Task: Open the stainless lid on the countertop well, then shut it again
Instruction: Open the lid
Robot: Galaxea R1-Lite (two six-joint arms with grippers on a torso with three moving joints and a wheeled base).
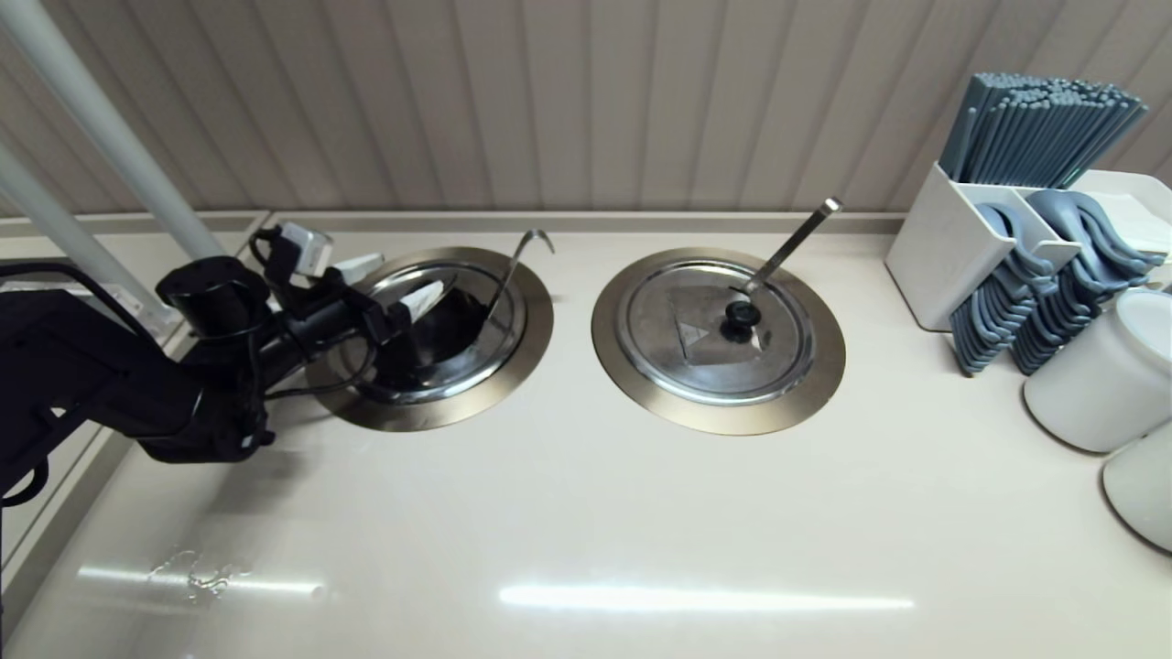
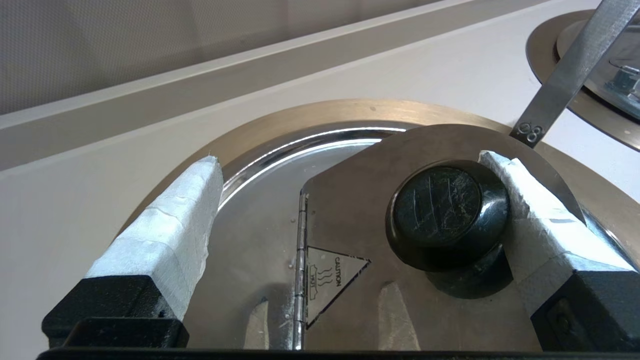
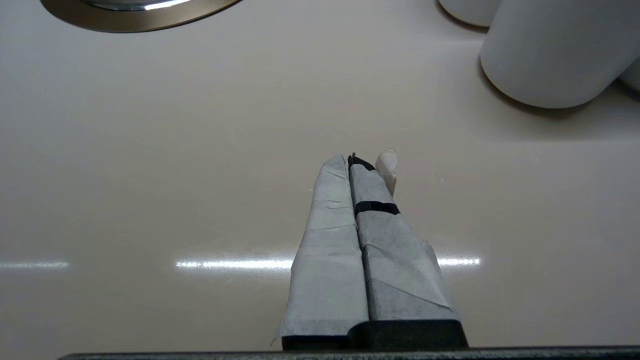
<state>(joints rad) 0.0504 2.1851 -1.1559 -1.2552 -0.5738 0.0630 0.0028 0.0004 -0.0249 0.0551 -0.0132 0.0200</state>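
**Robot's left arm poised over soup well lid**

The left gripper (image 1: 403, 291) hangs over the steel lid (image 1: 499, 316), which sits in the left-hand well (image 1: 534, 322) set into the pale bench (image 1: 586, 513) (the well with the thin, hook-ended ladle handle (image 1: 513, 270) standing out of it). Seen from the wrist, the two taped fingers (image 2: 170, 230) are spread wide on either side of the lid's black knob (image 2: 442, 210): one lies right against the knob's side, the other stands well clear of it over the plain half of the lid. The knob is not pinched. A hinge and a triangular caution sticker (image 2: 327, 280) run across the lid's middle; whether the knob's half is raised off the well cannot be told.

To the right, a second well (image 1: 824, 366) is covered by its own lid (image 1: 678, 357), a flat ladle handle (image 1: 792, 243) rising from it. Further right stand a white holder of grey spoons and chopsticks (image 1: 934, 247) and white cups (image 1: 1099, 375).

The right gripper (image 3: 361, 161) is parked low above bare bench, its fingers pressed together.
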